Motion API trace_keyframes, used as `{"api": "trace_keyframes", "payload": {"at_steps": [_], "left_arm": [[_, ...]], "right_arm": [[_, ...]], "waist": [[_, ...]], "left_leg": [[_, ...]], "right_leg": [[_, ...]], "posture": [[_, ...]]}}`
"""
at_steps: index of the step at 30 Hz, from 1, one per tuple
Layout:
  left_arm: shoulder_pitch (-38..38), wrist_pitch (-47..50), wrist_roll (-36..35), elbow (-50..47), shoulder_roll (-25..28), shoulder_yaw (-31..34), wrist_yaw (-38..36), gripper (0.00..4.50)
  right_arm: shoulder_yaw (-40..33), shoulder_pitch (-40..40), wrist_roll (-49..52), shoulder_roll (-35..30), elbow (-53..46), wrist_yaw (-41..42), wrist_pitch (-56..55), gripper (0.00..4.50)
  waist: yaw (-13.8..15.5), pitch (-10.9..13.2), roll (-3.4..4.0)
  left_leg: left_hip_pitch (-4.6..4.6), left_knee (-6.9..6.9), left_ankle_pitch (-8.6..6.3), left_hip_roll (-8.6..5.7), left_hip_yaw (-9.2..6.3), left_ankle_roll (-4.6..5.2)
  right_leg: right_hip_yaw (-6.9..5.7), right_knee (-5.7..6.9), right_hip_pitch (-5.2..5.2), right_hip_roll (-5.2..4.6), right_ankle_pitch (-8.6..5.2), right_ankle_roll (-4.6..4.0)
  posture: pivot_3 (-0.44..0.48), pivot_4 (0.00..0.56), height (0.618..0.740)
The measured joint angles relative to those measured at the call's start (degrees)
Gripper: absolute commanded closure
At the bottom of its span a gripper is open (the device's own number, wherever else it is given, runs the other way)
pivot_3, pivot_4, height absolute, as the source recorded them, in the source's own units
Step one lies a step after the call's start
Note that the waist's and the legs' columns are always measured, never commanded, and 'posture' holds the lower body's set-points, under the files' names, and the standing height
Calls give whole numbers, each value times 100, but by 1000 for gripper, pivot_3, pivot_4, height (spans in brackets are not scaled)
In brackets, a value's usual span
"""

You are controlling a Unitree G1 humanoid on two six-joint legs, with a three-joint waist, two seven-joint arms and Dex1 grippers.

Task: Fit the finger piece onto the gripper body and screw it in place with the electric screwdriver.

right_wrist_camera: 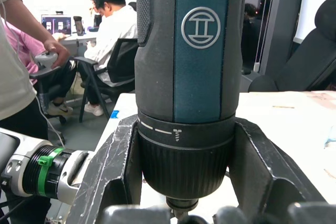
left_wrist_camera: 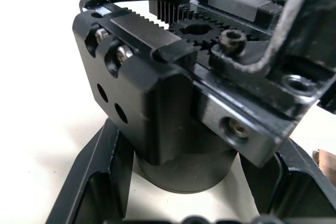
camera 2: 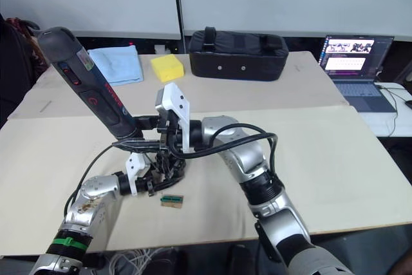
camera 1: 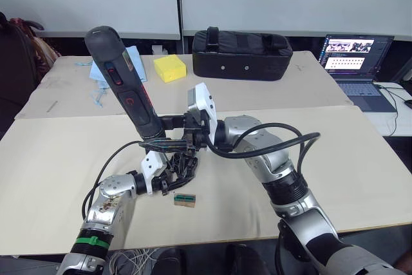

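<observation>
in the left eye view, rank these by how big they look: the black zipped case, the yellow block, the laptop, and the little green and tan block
1. black zipped case
2. laptop
3. yellow block
4. green-and-tan block

The small block lies nearest the camera yet looks smallest, so its rank is safe.

Even, bright overhead light fills the head views, with soft, faint shadows on the table (camera 1: 335, 159). The laptop (camera 1: 358, 56) screen glows. In the left wrist view the background is blown out to near white, and the gripper body (left_wrist_camera: 173, 103) looms close (its nearest edges soft). Behind the electric screwdriver (right_wrist_camera: 189, 77), the room blurs slightly.
</observation>
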Motion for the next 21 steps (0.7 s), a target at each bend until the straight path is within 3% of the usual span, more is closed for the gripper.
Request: {"api": "trace_keyframes", "payload": {"at_steps": [21], "left_arm": [[14,94,-23,-45,0,1,0,2171]], "right_arm": [[24,60,-167,41,91,-3,-4,2596]], "waist": [[0,0,0]], "left_leg": [[0,0,0,0,0,0]], "right_leg": [[0,0,0,0,-2,1]], "posture": [[0,150,740]]}}
